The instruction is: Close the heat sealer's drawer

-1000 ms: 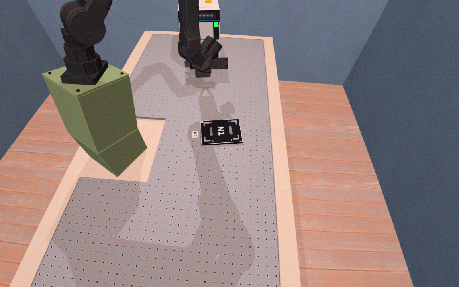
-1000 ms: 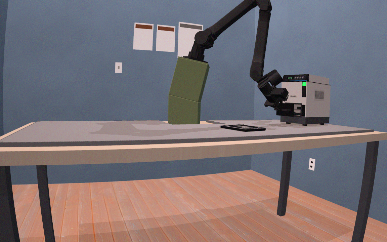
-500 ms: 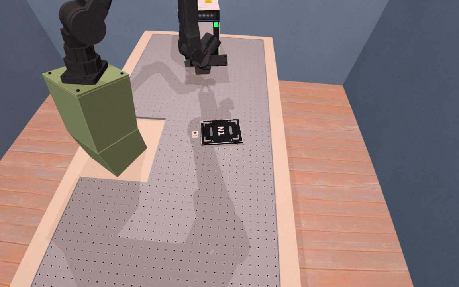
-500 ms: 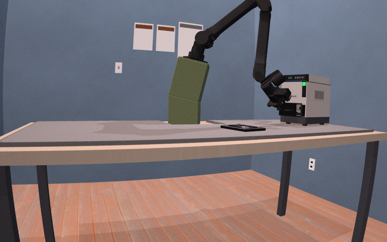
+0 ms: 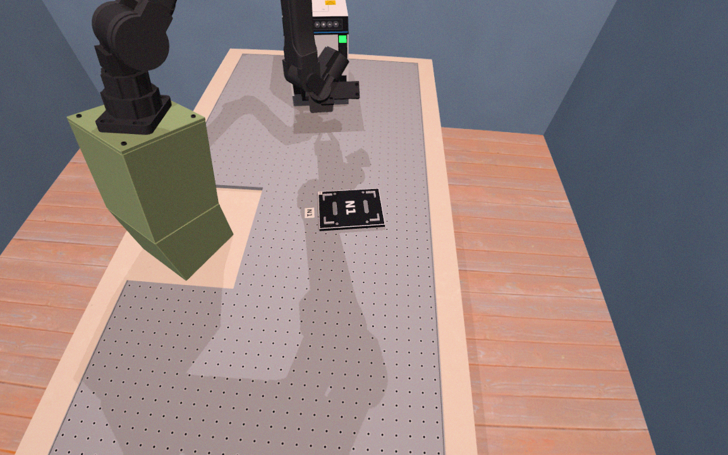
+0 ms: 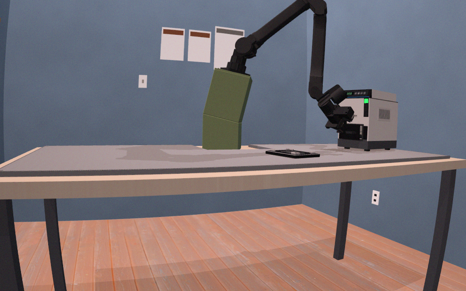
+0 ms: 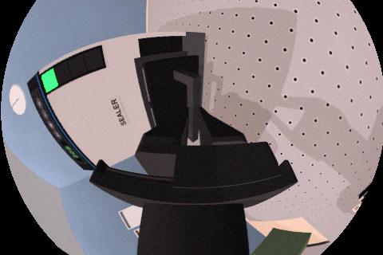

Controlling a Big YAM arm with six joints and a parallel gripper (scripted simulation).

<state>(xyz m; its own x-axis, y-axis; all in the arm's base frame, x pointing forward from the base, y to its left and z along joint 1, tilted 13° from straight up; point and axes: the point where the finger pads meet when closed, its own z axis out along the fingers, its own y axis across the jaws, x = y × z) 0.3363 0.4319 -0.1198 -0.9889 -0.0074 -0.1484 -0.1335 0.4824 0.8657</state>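
The heat sealer (image 5: 330,11) (image 6: 379,115) (image 7: 101,107) stands at the table's far end, upright, and its light (image 5: 342,38) (image 6: 365,100) (image 7: 49,80) is green. Its dark drawer (image 6: 352,131) (image 7: 165,85) shows at the sealer's front, low down, sticking out only a little. My gripper (image 5: 320,105) (image 6: 340,125) (image 7: 193,111) is right at the drawer's front and is shut on the drawer's handle (image 7: 193,72). The plate, the seal sheet and the sealing frame are hidden inside the drawer and behind my arm.
A flat black plate marked N1 (image 5: 351,209) (image 6: 293,154) lies mid-table, well short of the sealer. My arm's green pedestal (image 5: 146,181) (image 6: 225,108) stands at the table's left side. The perforated grey mat (image 5: 309,316) (image 7: 298,0) covers the table top.
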